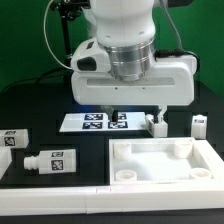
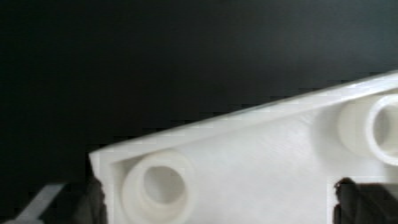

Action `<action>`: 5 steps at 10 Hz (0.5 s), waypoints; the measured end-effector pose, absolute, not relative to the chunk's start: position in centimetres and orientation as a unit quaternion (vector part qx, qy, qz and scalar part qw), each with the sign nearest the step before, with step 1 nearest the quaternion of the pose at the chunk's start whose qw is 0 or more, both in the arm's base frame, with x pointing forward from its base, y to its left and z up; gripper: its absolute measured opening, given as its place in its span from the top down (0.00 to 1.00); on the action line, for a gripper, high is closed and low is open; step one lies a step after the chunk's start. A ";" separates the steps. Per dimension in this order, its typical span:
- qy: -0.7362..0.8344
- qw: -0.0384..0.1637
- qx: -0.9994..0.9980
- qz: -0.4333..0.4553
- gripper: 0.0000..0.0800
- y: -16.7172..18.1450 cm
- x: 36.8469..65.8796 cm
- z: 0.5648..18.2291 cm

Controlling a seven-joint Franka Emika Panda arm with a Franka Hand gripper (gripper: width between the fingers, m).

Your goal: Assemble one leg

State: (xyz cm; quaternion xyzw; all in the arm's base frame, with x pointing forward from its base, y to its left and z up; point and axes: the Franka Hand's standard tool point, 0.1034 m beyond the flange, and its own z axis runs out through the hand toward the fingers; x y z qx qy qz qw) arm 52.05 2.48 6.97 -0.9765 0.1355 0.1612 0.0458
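Several small white legs with black-and-white tags lie on the black table. One leg (image 1: 15, 140) and another (image 1: 52, 160) are at the exterior view's left. Two more stand behind the top, one (image 1: 157, 124) by the marker board and one (image 1: 200, 123) further right. The large white rimmed top (image 1: 165, 165) lies in front. My gripper (image 1: 135, 106) hangs above the top's far edge, open and empty. In the wrist view the gripper (image 2: 210, 205) is over a corner of the top (image 2: 249, 150). A round socket (image 2: 160, 190) shows there, with one dark fingertip (image 2: 365, 200) on each side. No leg shows in the wrist view.
The marker board (image 1: 100, 121) lies flat behind the top, under the arm. A white bar (image 1: 55, 186) runs along the table's front at the exterior view's left. A black stand and cables rise at the back left.
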 end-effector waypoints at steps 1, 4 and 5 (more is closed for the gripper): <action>0.145 0.043 -0.974 0.167 0.19 3.1 51.8 7.0; 0.135 0.024 -0.954 0.266 0.19 8.8 47.4 7.0; 0.137 0.020 -0.946 0.295 0.19 8.6 46.0 6.4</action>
